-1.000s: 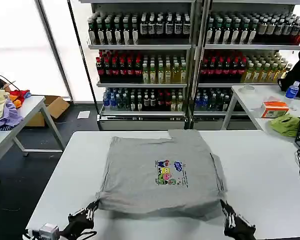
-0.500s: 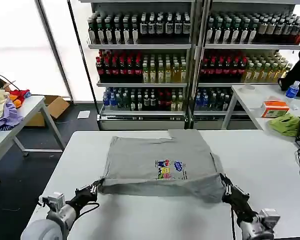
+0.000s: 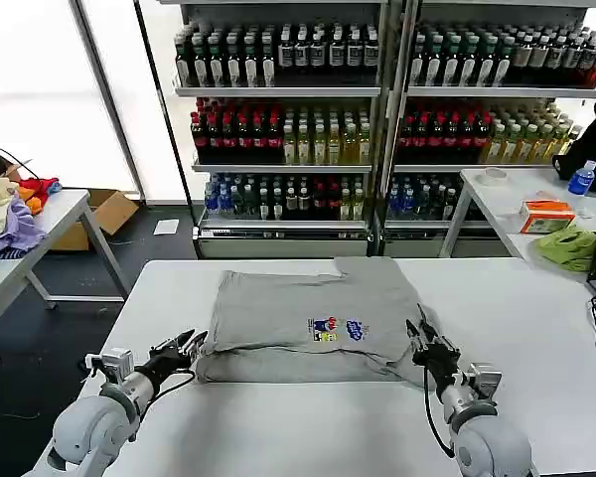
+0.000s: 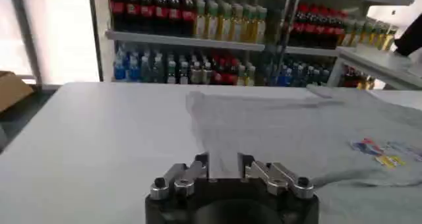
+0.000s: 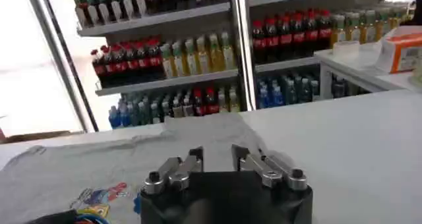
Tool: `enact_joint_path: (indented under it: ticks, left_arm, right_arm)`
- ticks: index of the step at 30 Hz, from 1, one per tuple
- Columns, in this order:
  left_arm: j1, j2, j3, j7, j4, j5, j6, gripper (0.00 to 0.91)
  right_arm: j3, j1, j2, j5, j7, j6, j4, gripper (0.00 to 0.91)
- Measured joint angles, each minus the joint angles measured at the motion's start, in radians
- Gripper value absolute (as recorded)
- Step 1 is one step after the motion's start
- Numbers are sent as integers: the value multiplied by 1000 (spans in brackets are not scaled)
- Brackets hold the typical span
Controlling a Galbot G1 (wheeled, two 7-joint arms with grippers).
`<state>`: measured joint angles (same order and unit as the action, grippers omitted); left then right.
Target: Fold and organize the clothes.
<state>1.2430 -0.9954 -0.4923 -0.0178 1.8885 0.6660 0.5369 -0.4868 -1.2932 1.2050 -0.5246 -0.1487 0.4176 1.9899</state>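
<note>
- The long white rectangular table (image 3: pixel 278 437) carries the work; its near half is bare.
- A light grey short-sleeved shirt with a small multicoloured chest print (image 3: pixel 308 318) lies on the table's far middle, folded over on itself so its near edge forms a doubled, rounded fold. The print (image 3: pixel 336 330) sits right of centre, close to that fold. In the left wrist view the shirt (image 4: pixel 283 123) spreads flat across the tabletop, with the print towards its near edge.
- The left gripper (image 3: pixel 185 347), black with slim fingers, is just beside the shirt's near left corner, low over the table. Its fingers stand narrowly apart and hold nothing; the left wrist view shows the left gripper (image 4: pixel 223 165) with bare table in the gap.
- The right gripper (image 3: pixel 420 333), likewise black, is at the shirt's near right corner, over the cloth's edge. In the right wrist view the right gripper (image 5: pixel 217 156) has its fingers slightly apart with nothing between them, and the grey cloth lies beyond.
</note>
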Motion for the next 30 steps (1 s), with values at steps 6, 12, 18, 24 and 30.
enact_joint_path:
  ticks: [6, 12, 18, 24, 30]
  left_arm:
    - [52, 4, -25, 24, 36, -3, -1, 907]
    - [113, -21, -20, 44, 73, -29, 1, 907]
    - [130, -62, 0, 58, 70, -57, 2, 907]
    - [139, -101, 13, 65, 48, -72, 1, 907]
    - [156, -128, 19, 70, 45, -80, -10, 0]
  right_arm:
    - [-37, -64, 14, 32, -14, 24, 37, 907]
    - [-54, -136, 31, 67, -39, 39, 54, 907]
    - [-44, -169, 52, 109, -46, 41, 57, 0]
    - [-23, -181, 67, 141, -46, 43, 53, 0]
    - [-14, -198, 73, 155, -48, 47, 41, 0]
